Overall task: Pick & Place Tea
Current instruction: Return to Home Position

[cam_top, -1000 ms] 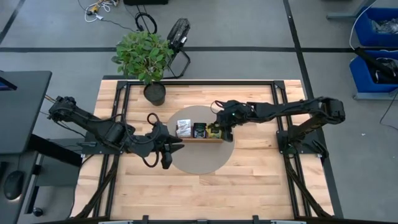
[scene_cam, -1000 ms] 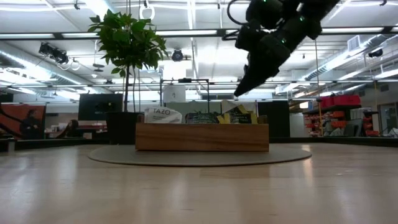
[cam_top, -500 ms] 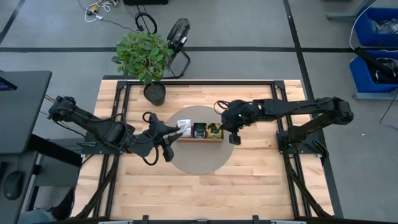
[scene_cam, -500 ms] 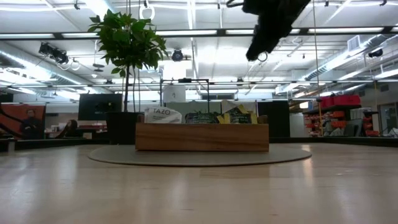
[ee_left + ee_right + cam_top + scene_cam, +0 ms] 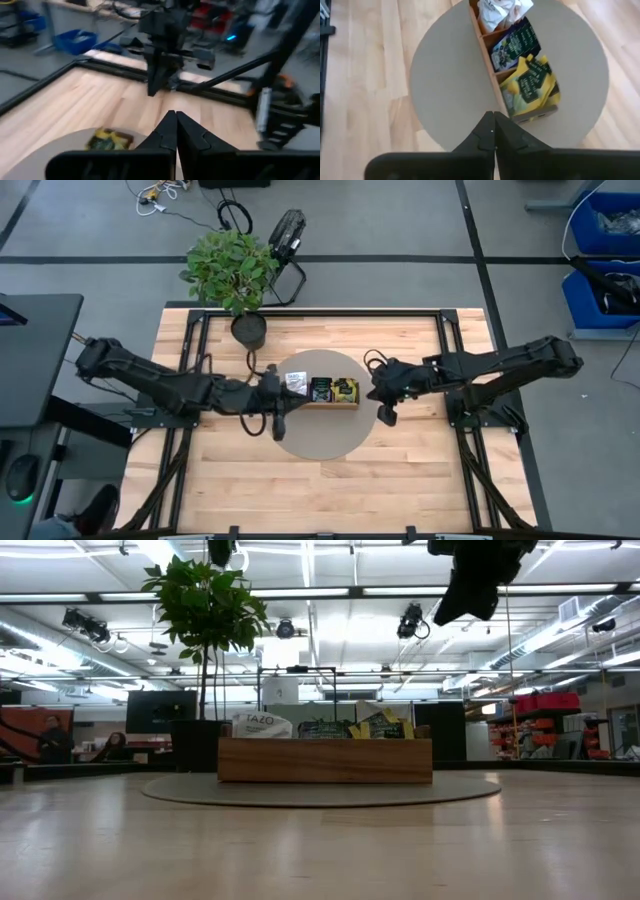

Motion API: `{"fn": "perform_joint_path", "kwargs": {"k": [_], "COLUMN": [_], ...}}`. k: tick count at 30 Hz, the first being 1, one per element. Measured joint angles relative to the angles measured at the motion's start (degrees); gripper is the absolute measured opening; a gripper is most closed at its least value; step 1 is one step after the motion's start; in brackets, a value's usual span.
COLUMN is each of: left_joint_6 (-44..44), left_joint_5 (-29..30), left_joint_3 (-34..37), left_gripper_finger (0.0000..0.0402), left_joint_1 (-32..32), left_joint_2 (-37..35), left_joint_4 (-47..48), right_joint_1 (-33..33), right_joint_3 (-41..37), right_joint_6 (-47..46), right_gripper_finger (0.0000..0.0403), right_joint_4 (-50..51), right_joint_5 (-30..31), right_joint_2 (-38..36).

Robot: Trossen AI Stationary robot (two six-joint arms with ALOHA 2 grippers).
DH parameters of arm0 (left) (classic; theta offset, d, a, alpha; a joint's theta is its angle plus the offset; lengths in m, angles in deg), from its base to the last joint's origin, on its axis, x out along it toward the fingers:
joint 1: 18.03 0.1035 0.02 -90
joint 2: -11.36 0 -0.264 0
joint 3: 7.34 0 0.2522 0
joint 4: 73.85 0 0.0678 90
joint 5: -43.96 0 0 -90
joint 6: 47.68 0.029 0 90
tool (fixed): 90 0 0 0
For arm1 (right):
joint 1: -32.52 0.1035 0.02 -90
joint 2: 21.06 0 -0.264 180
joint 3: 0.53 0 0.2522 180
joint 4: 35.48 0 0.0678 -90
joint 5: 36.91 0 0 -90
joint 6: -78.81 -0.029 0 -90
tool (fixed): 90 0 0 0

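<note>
Wood worktop (image 5: 400, 480) nearest, with a round grey mat (image 5: 320, 442) at centre. The tray (image 5: 325, 760) lies across the mat, long axis 9-to-3. I read the tea (image 5: 320, 388) upright inside: white at 9, dark blue in the middle, yellow-green at 3. The left gripper (image 5: 175, 116) is at the mat's 9 and the right gripper (image 5: 494, 116) off its 3, both with fingers clenched and empty. A potted plant (image 5: 232, 270) sits at 11, with an open hall beyond.

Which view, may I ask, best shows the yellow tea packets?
Right wrist view: it looks down on the yellow tea packets in the end compartment of the tray. High view: small; low: only tops; left wrist: a glimpse.
</note>
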Motion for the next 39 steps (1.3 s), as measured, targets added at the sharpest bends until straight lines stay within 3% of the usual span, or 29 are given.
{"fn": "perform_joint_path", "kwargs": {"k": [2,6,13,30,39], "left_joint_6": [0.3,0.1,-0.5,1.4,2.9], "left_joint_5": [-3.6,-4.7,-4.7,-5.1,-7.7], "left_joint_3": [4.7,13.1,27.0,49.3,52.7], "left_gripper_finger": [0.0006,0.0006,0.0004,0.0003,0.0003], "left_joint_1": [1.7,4.4,7.5,8.7,8.7], "left_joint_2": [-0.6,-5.8,-23.4,-58.8,-71.6], "left_joint_4": [-7.4,-14.8,-19.6,-19.2,-9.8], "right_joint_1": [0.9,2.6,5.7,6.4,6.5], "right_joint_3": [0.0,0.0,0.0,0.0,0.0], "right_joint_6": [-2.5,-7.4,-13.2,-23.2,-28.8], "right_gripper_finger": [0.0003,0.0003,0.0002,0.0002,0.0002], "right_joint_4": [0.0,0.0,-0.3,-2.5,-3.9], "right_joint_5": [0.4,0.5,1.7,3.5,3.5], "right_joint_2": [0.0,0.0,0.0,0.0,0.0]}}
